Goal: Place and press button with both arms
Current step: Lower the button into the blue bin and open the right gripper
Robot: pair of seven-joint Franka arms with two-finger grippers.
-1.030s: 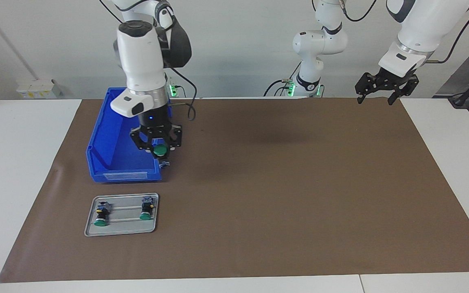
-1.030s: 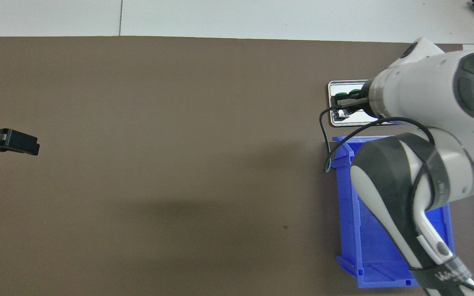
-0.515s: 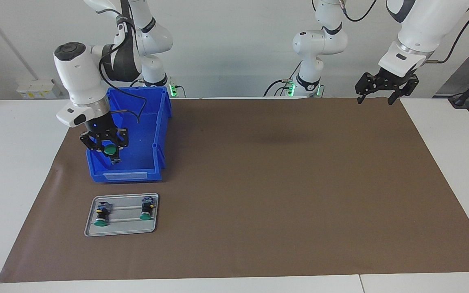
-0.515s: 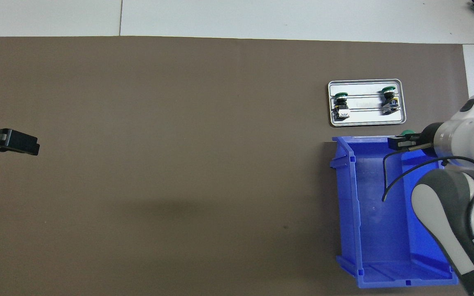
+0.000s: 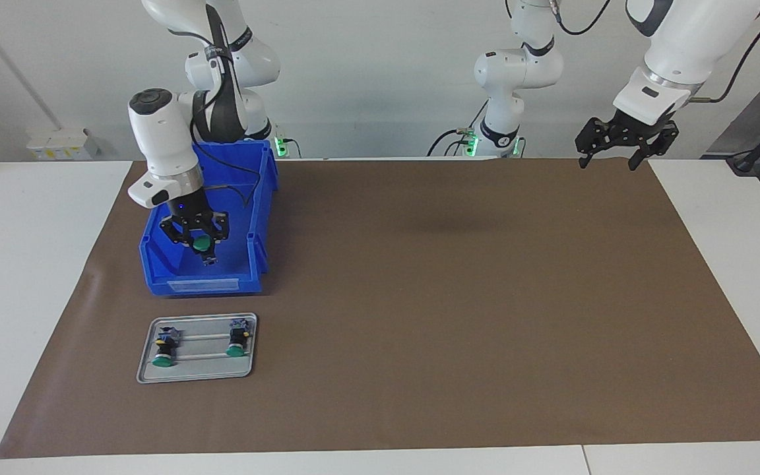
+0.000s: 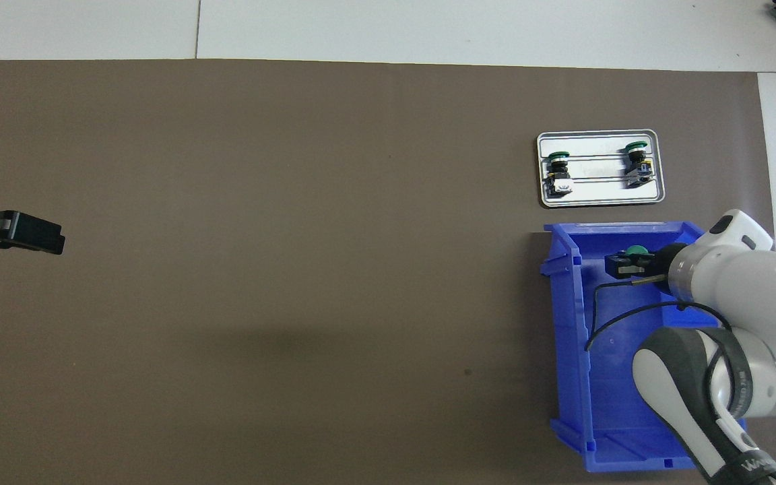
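Over the bin, facing view: the right gripper [image 5: 199, 241] hung above the blue bin [image 5: 175, 264], fingers clamped on the green button [image 5: 203, 244].
Left gripper, facing view: it [image 5: 617, 153] waited above the mat's edge at its own end, fingers apart.
Tray, facing view: the metal tray [image 5: 198, 371] held two other buttons [image 5: 163, 351].
Overhead view, bin: the right gripper [image 6: 624, 263] held the button [image 6: 634, 251] over the bin [image 6: 570, 350].
Overhead view, tray: it [image 6: 600, 197] lay farther from the robots than the bin.
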